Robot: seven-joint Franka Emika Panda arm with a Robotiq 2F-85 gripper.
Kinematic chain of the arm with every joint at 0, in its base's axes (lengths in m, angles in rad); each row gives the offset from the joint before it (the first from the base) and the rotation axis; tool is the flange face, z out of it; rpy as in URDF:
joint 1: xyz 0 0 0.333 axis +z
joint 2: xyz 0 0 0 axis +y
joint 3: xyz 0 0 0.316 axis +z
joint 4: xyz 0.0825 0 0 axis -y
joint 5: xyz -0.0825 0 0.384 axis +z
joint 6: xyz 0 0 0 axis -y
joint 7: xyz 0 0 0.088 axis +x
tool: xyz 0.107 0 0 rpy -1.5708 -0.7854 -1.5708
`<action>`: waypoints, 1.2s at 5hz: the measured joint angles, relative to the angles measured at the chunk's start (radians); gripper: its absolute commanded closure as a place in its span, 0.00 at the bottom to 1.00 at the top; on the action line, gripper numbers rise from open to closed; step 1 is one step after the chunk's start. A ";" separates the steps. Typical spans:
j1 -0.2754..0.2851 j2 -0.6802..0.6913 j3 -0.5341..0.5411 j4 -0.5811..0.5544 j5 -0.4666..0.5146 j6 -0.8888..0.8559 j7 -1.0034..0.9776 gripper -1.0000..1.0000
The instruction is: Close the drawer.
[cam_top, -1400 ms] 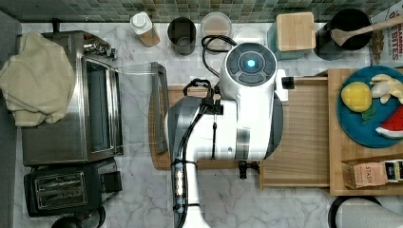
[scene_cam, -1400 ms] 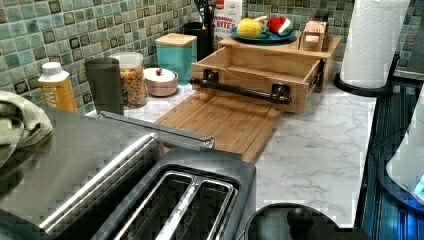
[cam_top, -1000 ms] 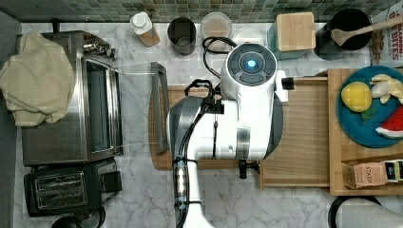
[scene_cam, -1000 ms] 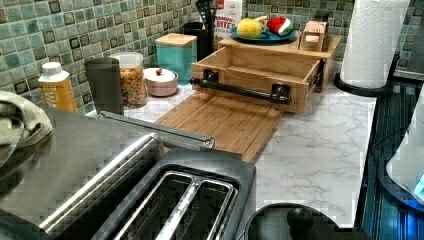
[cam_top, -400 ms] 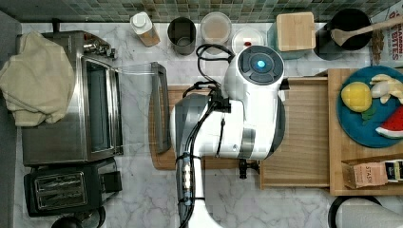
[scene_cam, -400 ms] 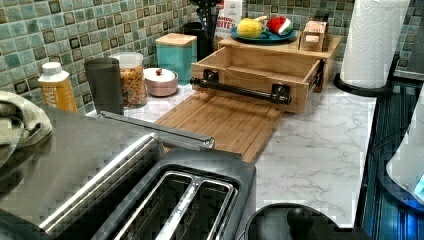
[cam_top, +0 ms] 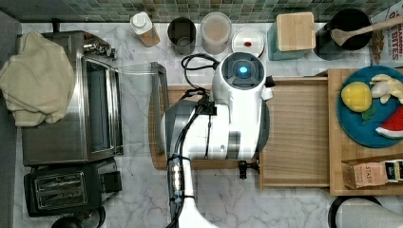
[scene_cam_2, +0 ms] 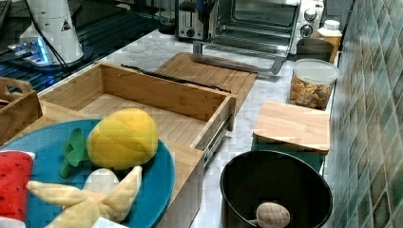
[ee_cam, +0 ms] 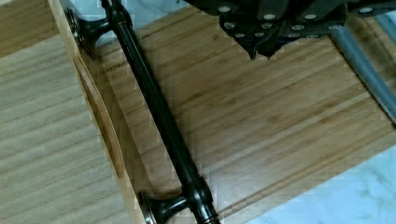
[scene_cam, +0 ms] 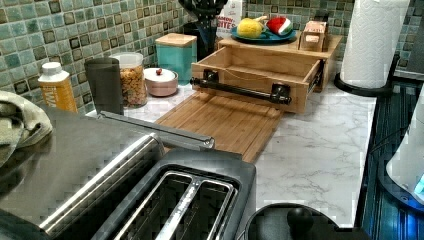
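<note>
Four views logged.

Top view: you shifted the arm a little away from the drawer over the last half second. The drawer itself sat where it was 1.4 s ago, pulled well out of its wooden housing. My reading: no closing progress yet, and you were still lining up for a push.

Left view: the drawer's dark bar handle faced the cutting board, same as before. Beside the drawer stood a clear jar of cereal-like pieces. Near it were a lidded pink bowl and a teal canister under a wooden lid, contents of both hidden.

Right view: the drawer held nothing, just a bare bottom. On the housing above it, a blue plate carried a plush pineapple and a watermelon slice. A black pot next to the drawer held a wooden spoon.

Wrist view: the gripper hung over the cutting board, apart from the handle, fingers pressed together and holding nothing. Judged suited to nudging the drawer front.
</note>
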 measured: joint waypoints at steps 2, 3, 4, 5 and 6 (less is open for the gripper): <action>0.006 0.009 0.032 -0.143 -0.109 0.151 -0.062 1.00; 0.012 0.032 0.032 -0.201 -0.157 0.217 -0.069 1.00; 0.014 0.052 0.032 -0.256 -0.158 0.269 -0.069 1.00; 0.015 0.067 0.033 -0.301 -0.210 0.339 -0.074 1.00; 0.008 0.087 0.037 -0.324 -0.243 0.443 -0.074 1.00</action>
